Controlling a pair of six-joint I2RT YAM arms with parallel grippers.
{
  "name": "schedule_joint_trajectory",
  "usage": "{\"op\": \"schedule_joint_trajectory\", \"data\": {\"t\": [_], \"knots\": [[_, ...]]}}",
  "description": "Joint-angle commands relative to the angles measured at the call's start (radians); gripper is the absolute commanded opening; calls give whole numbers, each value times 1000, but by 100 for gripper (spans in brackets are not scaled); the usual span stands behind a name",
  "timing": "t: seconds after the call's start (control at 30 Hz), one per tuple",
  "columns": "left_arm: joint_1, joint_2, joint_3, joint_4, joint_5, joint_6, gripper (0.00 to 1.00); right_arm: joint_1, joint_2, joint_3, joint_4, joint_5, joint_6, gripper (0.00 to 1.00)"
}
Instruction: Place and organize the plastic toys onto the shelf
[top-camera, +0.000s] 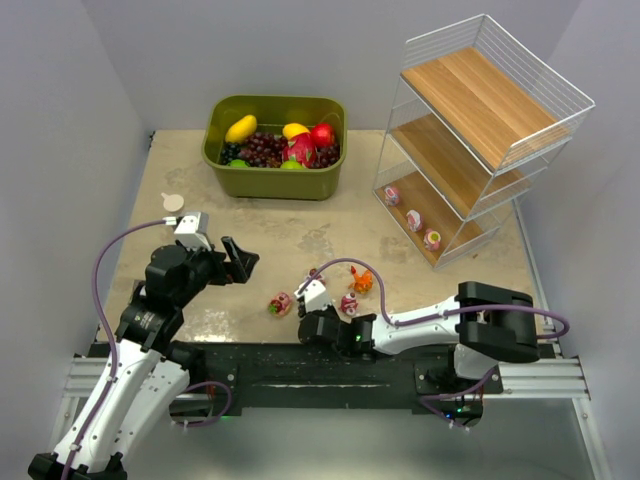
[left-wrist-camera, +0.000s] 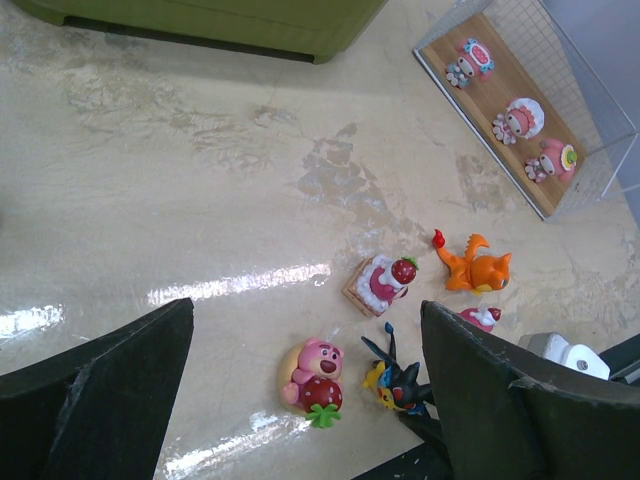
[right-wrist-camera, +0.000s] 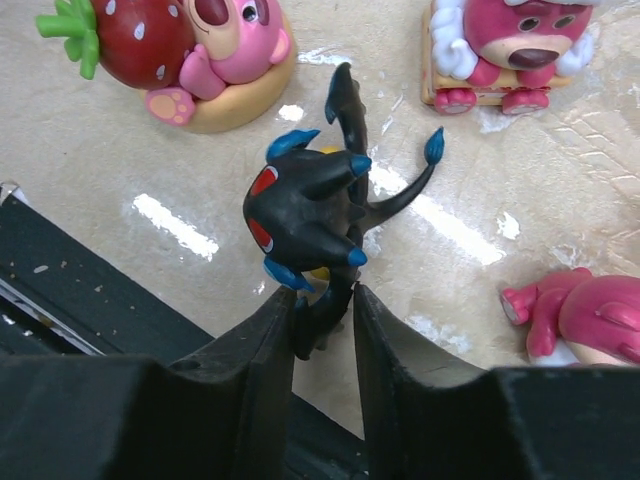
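A: Black toy (right-wrist-camera: 305, 215)?
B: Well left of the shelf (top-camera: 480, 100), its lower end pinched in the right gripper's (right-wrist-camera: 322, 300) narrowed jaws (arm stretched low, leftward).
A: Left gripper (left-wrist-camera: 305, 320)?
B: Farther left of the shelf, raised, spread wide, holding nothing.

- You are looking at a black spiky creature (right-wrist-camera: 300, 210) whose lower end is hiding between the fingers of the right gripper (right-wrist-camera: 322, 292)
- The frame's right edge is cutting off your pink figurine (right-wrist-camera: 580, 315)
- The left wrist view is cropping the olive-green bin (left-wrist-camera: 250, 20) along its top
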Motion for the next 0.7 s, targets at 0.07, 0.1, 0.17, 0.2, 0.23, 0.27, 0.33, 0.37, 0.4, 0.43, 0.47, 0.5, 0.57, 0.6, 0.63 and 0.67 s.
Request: {"op": "schedule_joint_trajectory", "data": {"t": [0.07, 0.1, 0.17, 0.2, 0.23, 0.27, 0.33, 0.37, 0.4, 0.43, 0.47, 0.5, 0.57, 0.6, 0.63, 0.67], "knots": [[2, -6, 1, 28, -5, -6, 100, 10, -7, 51, -41, 93, 26, 25], [2, -4, 1, 29, -4, -6, 100, 9, -7, 56, -47, 103, 25, 22], [2, -6, 1, 28, -4, -4, 100, 10, -10, 68, -66, 113, 19, 18], [2, -7, 1, 28, -5, -4, 100, 10, -12, 73, -72, 120, 16, 12], [2, -7, 1, 28, -5, -6, 100, 10, -15, 76, -76, 123, 14, 9], [2, -7, 2, 28, -7, -4, 100, 10, -21, 83, -90, 126, 10, 6], [2, -10, 1, 28, -5, -6, 100, 10, -32, 93, -107, 142, 5, 0], [2, -9, 1, 28, -5, -6, 100, 10, -47, 97, -128, 149, 0, 0], [2, -9, 1, 28, -5, -6, 100, 12, -55, 100, -144, 159, -4, 0], [2, -9, 1, 28, -5, -6, 99, 10, -64, 108, -161, 186, -10, 0], [2, -9, 1, 28, -5, -6, 100, 12, -75, 120, -197, 200, -21, 0], [2, -9, 1, 28, -5, -6, 100, 9, -98, 126, -216, 212, -30, 0], [2, -9, 1, 28, -5, -4, 100, 10, -125, 151, -269, 261, -62, 0], [2, -10, 4, 28, -5, -4, 100, 10, -154, 162, -288, 278, -76, 0], [2, -10, 2, 28, -5, -4, 100, 10, -171, 184, -300, 298, -98, 0], [2, -12, 2, 28, -5, -4, 99, 10, -187, 198, -326, 341, -151, 0]]}}
